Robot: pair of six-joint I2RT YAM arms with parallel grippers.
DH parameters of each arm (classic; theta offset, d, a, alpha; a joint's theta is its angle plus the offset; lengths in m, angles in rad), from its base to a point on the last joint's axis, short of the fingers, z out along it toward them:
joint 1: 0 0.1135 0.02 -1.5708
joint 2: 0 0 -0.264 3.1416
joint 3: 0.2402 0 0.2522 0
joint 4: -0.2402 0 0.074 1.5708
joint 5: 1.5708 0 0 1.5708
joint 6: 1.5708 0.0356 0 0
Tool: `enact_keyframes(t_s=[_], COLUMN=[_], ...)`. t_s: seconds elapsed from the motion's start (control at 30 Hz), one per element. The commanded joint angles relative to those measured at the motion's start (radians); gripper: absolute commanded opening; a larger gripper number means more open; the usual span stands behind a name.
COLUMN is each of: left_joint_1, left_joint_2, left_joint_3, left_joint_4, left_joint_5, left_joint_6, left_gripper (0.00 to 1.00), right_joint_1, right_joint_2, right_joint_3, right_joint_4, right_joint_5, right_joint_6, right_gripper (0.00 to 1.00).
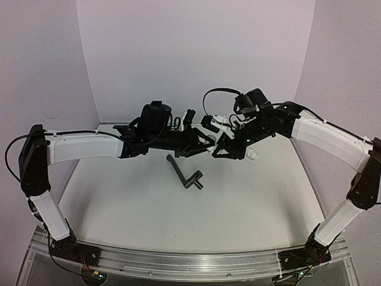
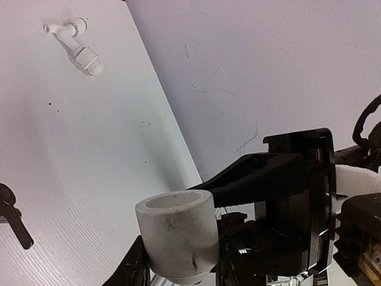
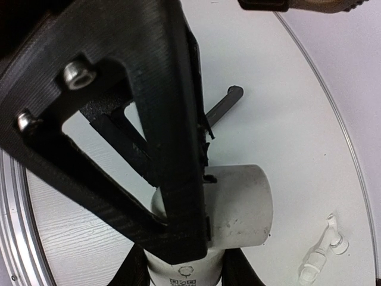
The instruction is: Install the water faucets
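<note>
Both arms meet in mid-air over the white tabletop (image 1: 149,214). The left gripper (image 2: 178,271) is clamped on the open end of a stubby white plastic pipe fitting (image 2: 178,229). The right gripper (image 3: 184,271) pinches its labelled end; probably one elbow piece, joint hidden. A slim dark grey L-shaped faucet (image 1: 184,174) lies flat beneath them. A small white angled plastic fitting (image 2: 77,44) rests apart, rear right.

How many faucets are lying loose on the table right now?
2. A dark L-shaped faucet lies near the middle of the table; a small white faucet lies farther back on the right. More may be hidden from view.
</note>
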Motion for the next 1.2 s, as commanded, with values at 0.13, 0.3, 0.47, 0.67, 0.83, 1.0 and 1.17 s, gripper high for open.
enact_keyframes(t_s=[0.13, 0.3, 0.47, 0.67, 0.83, 1.0, 1.17], left_joint_1=[-0.009, -0.01, -0.04, -0.138, -0.209, -0.248, -0.281], left_joint_2=[0.001, 0.005, 0.073, 0.253, 0.442, 0.587, 0.708], left_joint_3=[0.029, 0.022, 0.08, 0.328, 0.546, 0.699, 0.85], left_joint_4=[-0.016, -0.058, -0.161, -0.426, -0.605, -0.683, -0.772], left_joint_5=[-0.02, -0.059, -0.113, -0.294, -0.387, -0.383, -0.443], left_joint_6=[0.046, 0.089, 0.181, 0.363, 0.489, 0.589, 0.665], left_gripper=[0.02, 0.0, 0.0, 0.0, 0.01, 0.06, 0.11], right_joint_1=[0.001, -0.037, -0.205, -0.297, -0.376, -0.393, -0.392], right_joint_2=[-0.047, -0.147, -0.254, -0.316, -0.311, -0.298, -0.29], right_joint_3=[-0.031, -0.077, -0.056, -0.052, -0.055, -0.052, -0.061], right_joint_4=[0.062, 0.06, 0.057, 0.063, 0.068, 0.067, 0.065], right_joint_5=[0.019, -0.02, -0.19, -0.112, -0.097, -0.131, -0.147], right_joint_6=[0.042, 0.058, 0.137, 0.221, 0.265, 0.275, 0.27], right_gripper=[0.63, 0.97, 0.98, 0.98, 0.98, 0.98, 0.98])
